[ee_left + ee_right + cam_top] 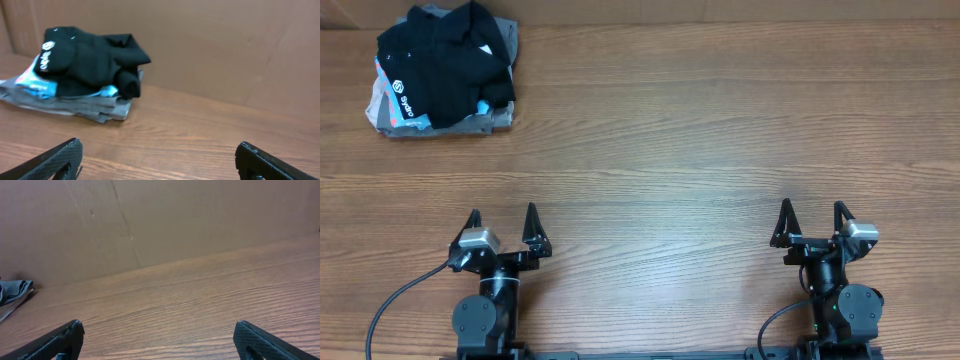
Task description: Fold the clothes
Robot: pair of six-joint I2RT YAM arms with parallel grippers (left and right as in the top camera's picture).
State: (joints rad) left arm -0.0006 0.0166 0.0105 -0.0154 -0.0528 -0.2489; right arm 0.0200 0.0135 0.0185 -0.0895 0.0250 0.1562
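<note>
The black shirt [445, 62] with small white logo marks lies crumpled on top of a pile at the table's far left corner. It also shows in the left wrist view [92, 60], on the left. My left gripper [501, 216] is open and empty near the front edge, far from the shirt; its fingers frame bare wood in its wrist view [159, 152]. My right gripper [811, 209] is open and empty at the front right, over bare wood in its wrist view [159, 332].
Under the shirt lie folded grey and light-blue garments [390, 112], also in the left wrist view [80, 105]; a grey edge shows at the far left of the right wrist view [12, 292]. A brown cardboard wall [175, 215] stands behind the wooden table [700, 140].
</note>
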